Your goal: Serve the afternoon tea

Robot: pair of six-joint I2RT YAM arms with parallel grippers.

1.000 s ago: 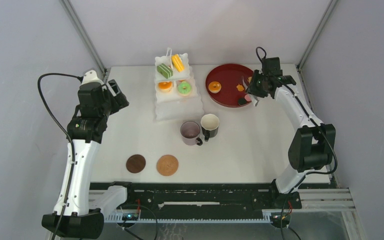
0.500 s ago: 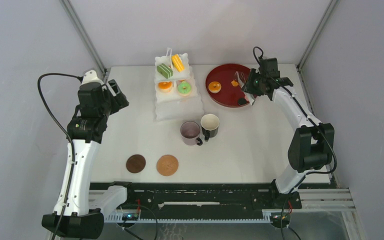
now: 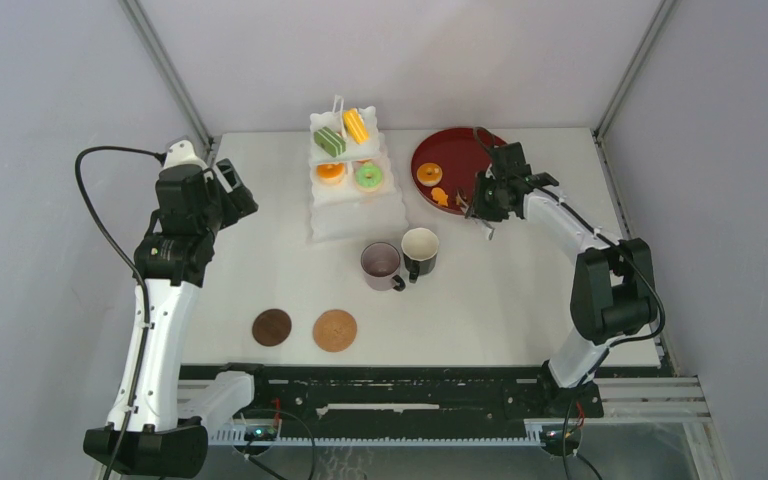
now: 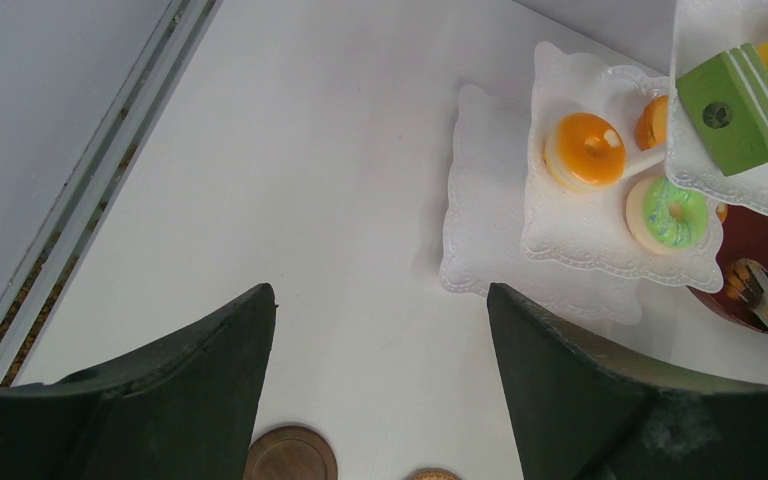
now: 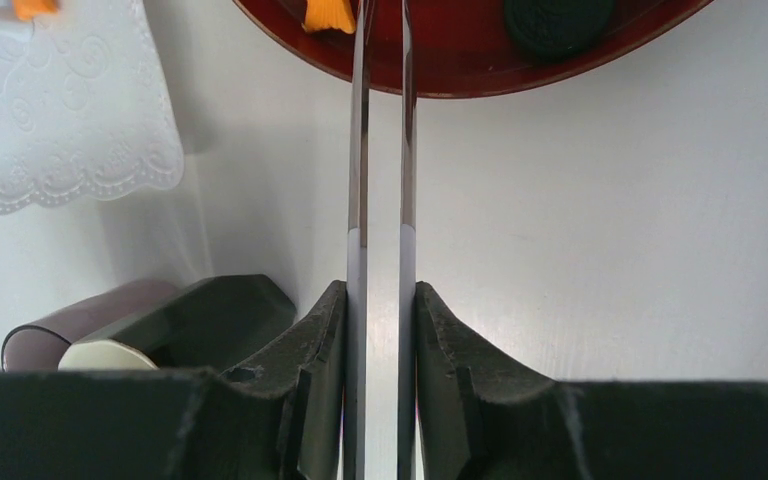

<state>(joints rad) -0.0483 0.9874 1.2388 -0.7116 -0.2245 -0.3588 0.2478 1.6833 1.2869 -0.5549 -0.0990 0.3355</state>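
My right gripper [image 3: 488, 192] [image 5: 381, 292] is shut on the long metal tongs [image 5: 407, 150]. A small orange pastry [image 3: 440, 197] lies beside them, inside the front left rim of the dark red tray [image 3: 460, 150]. The white tiered stand [image 3: 345, 215] carries green [image 3: 329, 141], yellow [image 3: 356, 125] and orange [image 3: 330, 172] pastries and a green ring [image 3: 367, 176]. The mauve mug [image 3: 381, 262] and the black mug [image 3: 420, 247] stand together at mid-table. Two brown coasters [image 3: 271, 326] [image 3: 335, 330] lie near the front. My left gripper [image 3: 228, 188] [image 4: 380, 292] hangs open and empty, left of the stand.
On the tray lie an orange-topped pastry [image 3: 428, 173] and a black round piece [image 5: 558, 20]. Metal frame posts rise at the back corners, and a rail runs along the table's left edge [image 4: 80, 210].
My right arm has swung left and nearer, carrying the tongs from the tray's right side to its front left rim. The left arm has not moved.
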